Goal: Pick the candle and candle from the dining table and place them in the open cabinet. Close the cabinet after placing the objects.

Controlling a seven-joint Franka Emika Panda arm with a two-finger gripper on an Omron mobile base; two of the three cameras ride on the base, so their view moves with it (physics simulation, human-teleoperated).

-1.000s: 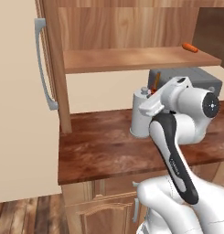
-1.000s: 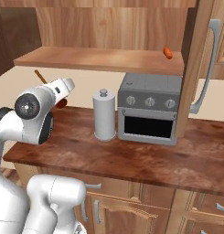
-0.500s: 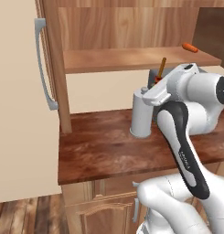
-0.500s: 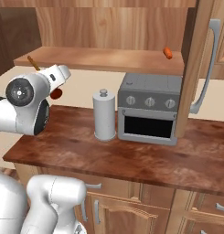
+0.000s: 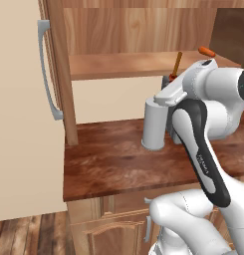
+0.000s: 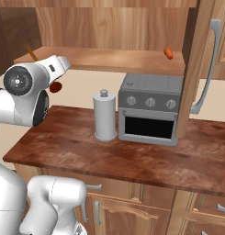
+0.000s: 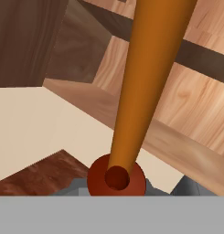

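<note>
My gripper (image 6: 56, 81) is shut on the candle, a thin orange taper (image 5: 177, 62) in a dark red holder (image 6: 55, 86). I hold it upright in the air above the counter, at about the height of the cabinet's inner shelf (image 5: 118, 64) and in front of it. In the hand view the taper (image 7: 145, 82) rises from its holder (image 7: 116, 178) towards the shelf. The medium-brown cabinet stands open, its door (image 5: 24, 114) swung out with a grey bar handle (image 5: 48, 74). The dining table is out of view.
A white cylindrical canister (image 6: 104, 115) and a grey toaster oven (image 6: 150, 110) stand on the wood counter (image 6: 109, 156) under the shelf. A small orange-red thing (image 6: 168, 53) lies on the shelf's right end. The open door (image 6: 196, 69) juts out beside the oven.
The arm has lifted the candle from just above the counter up to shelf height. The taper's tip now reaches above the shelf edge. Nothing else moved.
</note>
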